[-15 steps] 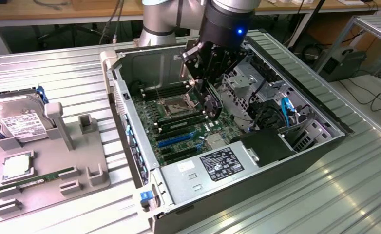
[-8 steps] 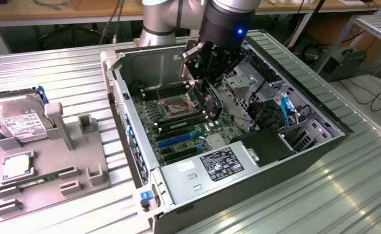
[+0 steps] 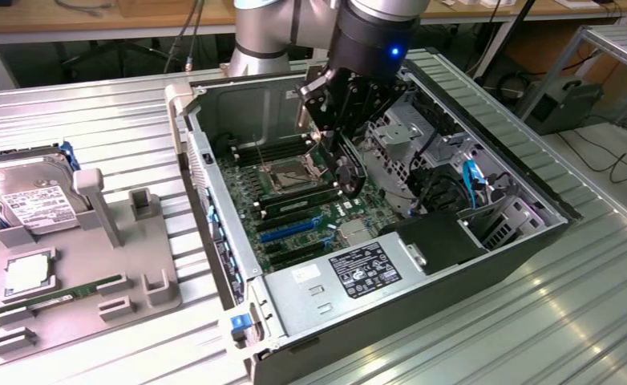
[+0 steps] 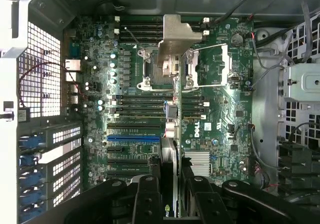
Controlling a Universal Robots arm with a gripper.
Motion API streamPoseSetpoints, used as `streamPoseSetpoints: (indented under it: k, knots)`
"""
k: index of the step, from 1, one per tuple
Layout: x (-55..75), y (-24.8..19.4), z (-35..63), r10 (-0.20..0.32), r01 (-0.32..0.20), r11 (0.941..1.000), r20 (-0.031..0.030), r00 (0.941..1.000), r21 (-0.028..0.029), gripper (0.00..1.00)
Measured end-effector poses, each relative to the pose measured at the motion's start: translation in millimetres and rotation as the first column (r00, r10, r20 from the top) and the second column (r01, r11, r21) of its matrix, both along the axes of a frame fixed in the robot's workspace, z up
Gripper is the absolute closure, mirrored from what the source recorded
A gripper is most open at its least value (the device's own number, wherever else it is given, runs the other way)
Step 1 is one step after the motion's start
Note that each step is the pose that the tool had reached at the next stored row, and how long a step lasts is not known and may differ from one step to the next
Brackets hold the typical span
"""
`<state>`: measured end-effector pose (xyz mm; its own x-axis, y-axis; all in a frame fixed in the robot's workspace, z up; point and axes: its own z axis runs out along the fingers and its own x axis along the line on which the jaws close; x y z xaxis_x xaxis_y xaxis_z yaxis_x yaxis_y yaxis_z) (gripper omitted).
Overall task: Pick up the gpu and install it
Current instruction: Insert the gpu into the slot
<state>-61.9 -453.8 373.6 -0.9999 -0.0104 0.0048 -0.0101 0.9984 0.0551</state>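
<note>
The gpu (image 4: 169, 159), clamped in the gripper (image 4: 170, 186), hangs over the motherboard (image 4: 135, 134) inside the case (image 3: 506, 249); the tray (image 3: 89, 281) lies at the exterior view's left.

Gpu (image 4: 176, 44) is showing black edge-on, its bracket end shining silver. End effector (image 4: 171, 194) is reading matte black. Motherboard (image 4: 215, 129) is looking dark green, with one bright blue slot (image 4: 134, 138). Case (image 3: 506, 265) is showing black outside and grey inside, and its rear panel (image 4: 42, 69) is carrying a perforated grid. Worktop (image 3: 99, 120) is showing silver ribbed stripes. Hard drive (image 3: 25, 196) is showing silver with a white label. RAM stick (image 3: 62, 293) is showing green.
</note>
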Motion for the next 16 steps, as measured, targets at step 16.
streamPoseSetpoints:
  k: [16]
  knots:
    - [0.0, 0.0, -0.8, 0.428, -0.428, 0.9036, 0.0014, 0.9036, -0.0004, 0.74]
